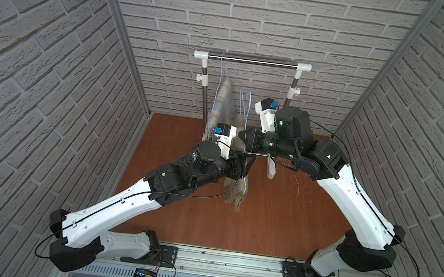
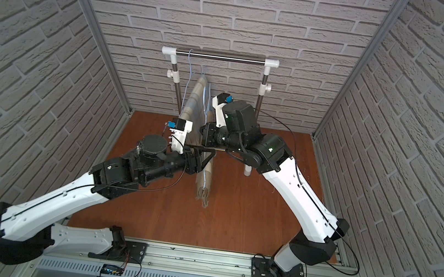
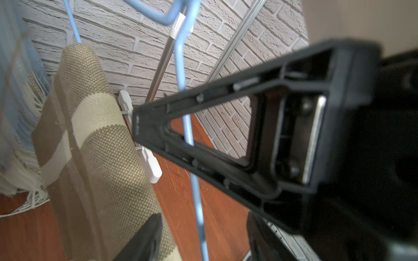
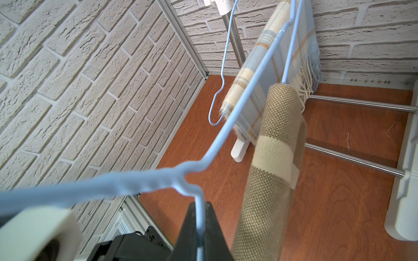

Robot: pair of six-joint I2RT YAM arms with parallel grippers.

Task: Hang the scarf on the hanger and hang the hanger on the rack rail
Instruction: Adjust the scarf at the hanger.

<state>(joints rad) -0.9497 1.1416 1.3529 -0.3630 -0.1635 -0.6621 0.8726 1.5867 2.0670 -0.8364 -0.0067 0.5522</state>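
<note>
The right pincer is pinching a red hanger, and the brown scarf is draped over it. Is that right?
Not quite. The hanger is light blue, not red. The right wrist view shows it: the right pincer is pinching the blue wire, and the brown scarf is draped over it.

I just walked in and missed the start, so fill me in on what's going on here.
The right gripper is shut on a blue hanger, holding it in front of the rack. A tan striped scarf is draped over that hanger and hangs down toward the tabletop. The left gripper stands open right beside the scarf, with no clear grip on anything. A plaid scarf already hangs under the rail.
</note>
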